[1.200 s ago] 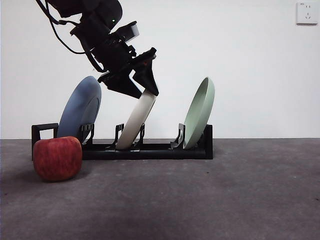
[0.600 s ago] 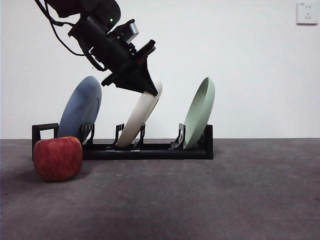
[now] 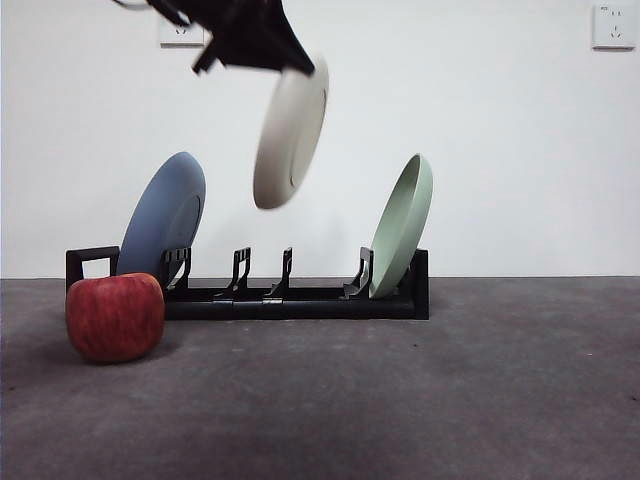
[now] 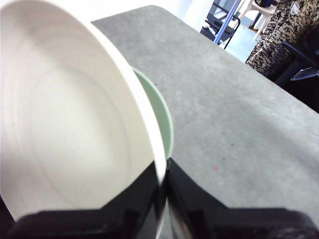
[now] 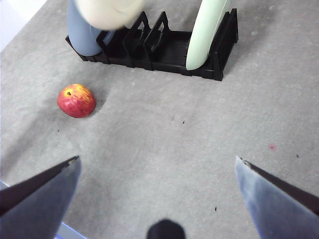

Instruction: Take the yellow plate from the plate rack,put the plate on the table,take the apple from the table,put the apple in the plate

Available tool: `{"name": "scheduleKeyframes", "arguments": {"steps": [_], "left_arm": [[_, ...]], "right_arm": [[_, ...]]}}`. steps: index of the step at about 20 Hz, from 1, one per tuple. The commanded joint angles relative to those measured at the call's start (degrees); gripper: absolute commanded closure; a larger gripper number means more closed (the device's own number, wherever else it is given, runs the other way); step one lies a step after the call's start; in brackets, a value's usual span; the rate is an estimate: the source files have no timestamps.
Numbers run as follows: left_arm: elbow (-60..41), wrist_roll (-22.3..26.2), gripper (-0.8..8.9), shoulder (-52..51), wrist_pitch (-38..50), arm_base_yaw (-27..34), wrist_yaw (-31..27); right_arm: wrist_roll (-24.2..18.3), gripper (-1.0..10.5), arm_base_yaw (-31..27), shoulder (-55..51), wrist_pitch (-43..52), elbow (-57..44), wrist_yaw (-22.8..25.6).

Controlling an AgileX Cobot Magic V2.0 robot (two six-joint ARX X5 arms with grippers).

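The yellow plate (image 3: 291, 133) is hanging in the air above the plate rack (image 3: 290, 297), clear of the middle prongs, tilted with its upper rim leaning toward one o'clock. The left gripper (image 3: 300, 62) is pinching that upper rim at about twelve o'clock of the plate; in the left wrist view its two black jaws are closing tight on either side of the thin rim (image 4: 160, 181), so the plate is dangling edge-on from a single grip point. Holding it by the top edge is what is letting it come straight up out of the narrow slot.

In the rack, the blue plate (image 3: 163, 222) is leaning at the end with the loop handle, at nine o'clock of the empty slot, and the pale green plate (image 3: 402, 226) is leaning at three o'clock of it. The apple (image 3: 115, 316) is sitting on the table (image 3: 420, 400) just in front of the handle end, near the rack and well apart from the lifted plate.

The right gripper (image 5: 157, 167) is waiting high over the bare table with its jaws spread wide, holding nothing, looking down on the rack and the apple. My guess is that the plate is going next to the open stretch of table in front of the rack.
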Motion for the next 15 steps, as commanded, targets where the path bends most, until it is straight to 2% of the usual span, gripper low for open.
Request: {"name": "scheduleKeyframes", "arguments": {"steps": [1,2,4,6,9,11,15], "left_arm": [[0.09,1.92,8.22,-4.63,-3.56,-0.48,0.28],[0.09,4.11,8.21,-6.69,-6.21,-1.14,0.22],[0.09,8.7,8.21,-10.86,-12.63,-3.76,-3.5],[0.09,14.62,8.21,-14.08,-19.45,-8.44,-10.99],[0.04,20.0,8.2,-15.15,-28.39,-18.97,-24.24],[-0.11,21.22,8.2,-13.59,-32.06,-25.57,-33.11],[-4.96,20.59,8.19,-9.55,-32.48,-33.94,-41.81]], "right_arm": [[-0.15,3.8,0.02,-0.07,0.35,0.2,-0.15],[-0.15,3.8,0.02,-0.07,0.35,0.2,-0.15],[-0.15,3.8,0.02,-0.07,0.37,0.2,-0.15],[-0.15,3.8,0.02,-0.07,0.39,0.2,-0.15],[-0.15,3.8,0.02,-0.07,0.52,0.2,-0.15],[-0.13,3.8,0.02,-0.07,0.46,0.2,-0.17],[-0.13,3.8,0.02,-0.11,0.31,0.2,-0.17]]}}
